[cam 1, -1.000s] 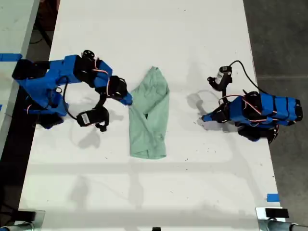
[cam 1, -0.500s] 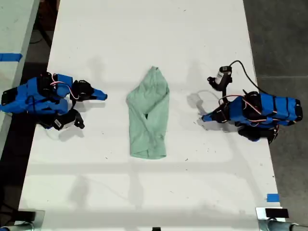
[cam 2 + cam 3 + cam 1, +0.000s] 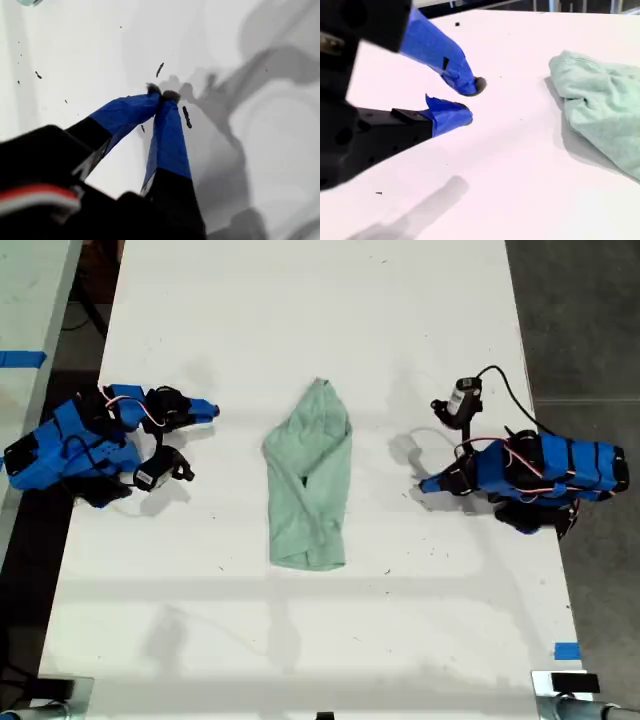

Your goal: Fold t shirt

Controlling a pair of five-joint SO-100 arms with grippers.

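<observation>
The pale mint t shirt (image 3: 310, 475) lies folded into a long narrow strip in the middle of the white table (image 3: 300, 300), its pointed end toward the top of the exterior view. My second gripper (image 3: 208, 409) hovers at the exterior view's left, well apart from the shirt. Its blue jaws stand narrowly open and empty (image 3: 468, 102), with the t shirt (image 3: 600, 105) off to one side. My first gripper (image 3: 422, 484) rests low at the exterior view's right, tips pointing toward the shirt. Its jaws are shut on nothing (image 3: 162, 94) over bare table.
A black cable with a small white part (image 3: 462, 398) loops above the first arm. Blue tape (image 3: 566, 650) marks the table near the exterior view's lower right corner. Dark floor borders the table on both sides, and a second pale surface (image 3: 25, 300) sits at the exterior view's far left.
My second gripper has drawn back from the shirt's edge toward the exterior view's left, then shifted its pose slightly. The shirt and the first arm have not moved.
</observation>
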